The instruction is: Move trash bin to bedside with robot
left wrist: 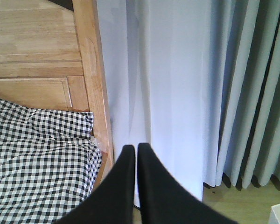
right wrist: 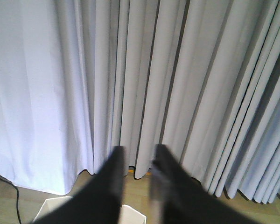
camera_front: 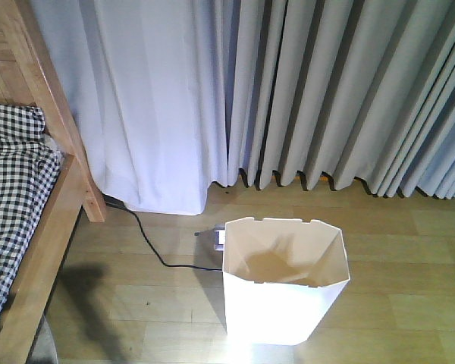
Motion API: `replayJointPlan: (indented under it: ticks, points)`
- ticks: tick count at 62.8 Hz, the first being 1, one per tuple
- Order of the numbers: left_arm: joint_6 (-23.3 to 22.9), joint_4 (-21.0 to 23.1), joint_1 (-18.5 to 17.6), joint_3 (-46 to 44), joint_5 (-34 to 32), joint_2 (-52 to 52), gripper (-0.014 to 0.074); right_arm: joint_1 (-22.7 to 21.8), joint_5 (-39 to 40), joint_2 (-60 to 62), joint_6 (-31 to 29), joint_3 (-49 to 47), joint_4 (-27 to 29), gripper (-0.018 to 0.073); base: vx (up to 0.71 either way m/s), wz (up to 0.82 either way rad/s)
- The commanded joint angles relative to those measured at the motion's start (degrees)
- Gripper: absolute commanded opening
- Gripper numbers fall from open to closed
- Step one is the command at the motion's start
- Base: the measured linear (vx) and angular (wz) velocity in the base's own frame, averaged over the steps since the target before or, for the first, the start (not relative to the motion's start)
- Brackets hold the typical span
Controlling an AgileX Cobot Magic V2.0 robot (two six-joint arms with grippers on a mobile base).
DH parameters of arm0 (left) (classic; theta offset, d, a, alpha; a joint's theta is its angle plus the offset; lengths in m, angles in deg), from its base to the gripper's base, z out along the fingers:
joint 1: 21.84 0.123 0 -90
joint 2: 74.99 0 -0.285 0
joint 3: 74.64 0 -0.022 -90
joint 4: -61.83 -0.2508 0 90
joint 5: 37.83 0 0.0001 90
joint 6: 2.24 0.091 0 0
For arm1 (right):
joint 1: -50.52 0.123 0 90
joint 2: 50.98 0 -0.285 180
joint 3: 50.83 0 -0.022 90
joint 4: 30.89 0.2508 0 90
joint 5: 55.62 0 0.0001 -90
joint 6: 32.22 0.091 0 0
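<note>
1. Pale grey curtains (camera_front: 311, 91) hang in folds down to a wood-plank floor (camera_front: 409, 250), filling the background of all three views.
2. Left claw (left wrist: 135, 150): its two black fingers meet at the tips with only a hairline slit between them, clamped on nothing and touching nothing.
3. Just left of that claw stands the bed (left wrist: 86, 70) post of light brown wood, with the headboard panel further left; black-and-white checked bedding (left wrist: 37, 154) lies below and to the left of it.
4. Right claw (right wrist: 136, 156): fingers stand narrowly apart, a strip of curtain showing through the gap, and they grip nothing; the finger edges look blurred.
5. Below the right claw, at the lower edge of its view, the white rim of the bin (right wrist: 53, 201) shows, partly hidden by the fingers.
6. In the front view the bin (camera_front: 284, 284) stands upright on the floor, white, thin-walled, faceted and narrowing downward, with a notched rim and an empty inside.
7. It sits apart from the bed frame (camera_front: 57, 205), with bare floor between them.
8. A black cable (camera_front: 148, 243) runs along the floor from the curtain foot to a small object just behind the bin.
</note>
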Motion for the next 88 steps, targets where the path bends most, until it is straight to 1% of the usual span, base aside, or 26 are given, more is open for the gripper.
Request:
replayJointPlan:
  ticks: [1, 39, 46, 53, 60, 63, 66, 74, 88]
  points:
    - [0.00, 0.24, 0.06, 1.08, -4.06, -0.78, -0.0006, -0.03, 4.48, -0.38, 0.10, -1.58, 0.16, -0.0015, 0.00, 0.00]
    - [0.00, 0.24, 0.06, 1.08, -4.06, -0.78, -0.0006, -0.03, 5.04, -0.27, 0.03, -1.45, 0.68, -0.0010, 0.00, 0.00]
    - [0.00, 0.24, 0.06, 1.08, -4.06, -0.78, -0.0006, -0.23, 8.66, 5.06, 0.00, 2.82, -1.29, -0.0010, 0.00, 0.00]
    - [0.00, 0.24, 0.06, 1.08, -4.06, -0.78, -0.0006, -0.23, 15.45, 12.75, 2.63, 10.21, -2.62, -0.0010, 0.00, 0.00]
    - [0.00, 0.24, 0.06, 1.08, -4.06, -0.78, -0.0006, -0.23, 16.85, 19.43, 3.73, 15.45, -3.35, -0.0010, 0.00, 0.00]
    - [0.00, 0.24, 0.06, 1.08, -4.06, -0.78, -0.0006, -0.23, 17.94, 19.18, 4.26, 17.10, -3.35, -0.0010, 0.00, 0.00]
    - [0.00, 0.24, 0.06, 1.08, -4.06, -0.78, -0.0006, -0.33, 16.30, 19.18, 4.34, 17.05, -3.18, -0.0010, 0.00, 0.00]
    - [0.00, 0.24, 0.06, 1.08, -4.06, -0.78, -0.0006, -1.60, 16.30, 19.18, 4.34, 17.04, -1.55, -0.0010, 0.00, 0.00]
    - [0.00, 0.24, 0.06, 1.08, -4.06, -0.78, -0.0006, -2.03, 16.30, 19.18, 4.34, 17.04, -1.55, -0.0010, 0.00, 0.00]
